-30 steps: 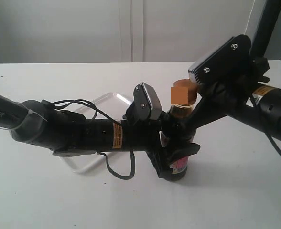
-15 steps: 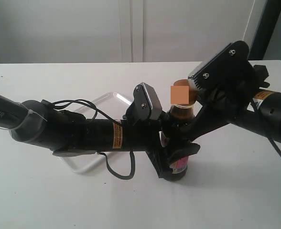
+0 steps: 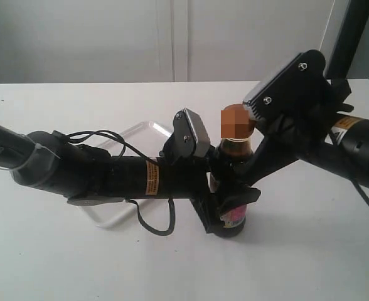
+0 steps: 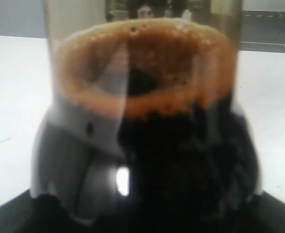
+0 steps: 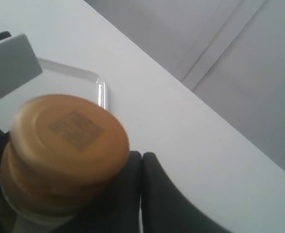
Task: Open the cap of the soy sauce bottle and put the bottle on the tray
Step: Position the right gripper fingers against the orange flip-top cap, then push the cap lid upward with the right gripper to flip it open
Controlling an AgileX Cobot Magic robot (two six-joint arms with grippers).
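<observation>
Exterior view shows us the soy sauce bottle (image 3: 233,207) standing upright on the white table (image 3: 310,251), just to the right of the tray (image 3: 131,135), not on it. Its cap (image 3: 237,121) sits slightly further left and a touch higher than half a second ago, and the camera plate on our right arm has tipped upward with it. Our left gripper (image 3: 225,210) has not shifted: its dark fingers clamp the bottle's lower body, hiding most of the label. Our right gripper (image 5: 141,165) has its two black fingertips pressed together, touching the side of the cap; they enclose nothing that we can see.

Whether the cap has lifted off the spout we cannot tell, since the exterior view blurs it and the right wrist view shows only its closed-looking top. The left wrist view is filled by dark liquid and foam in the bottle's shoulder (image 4: 142,121); our left arm covers part of the tray.
</observation>
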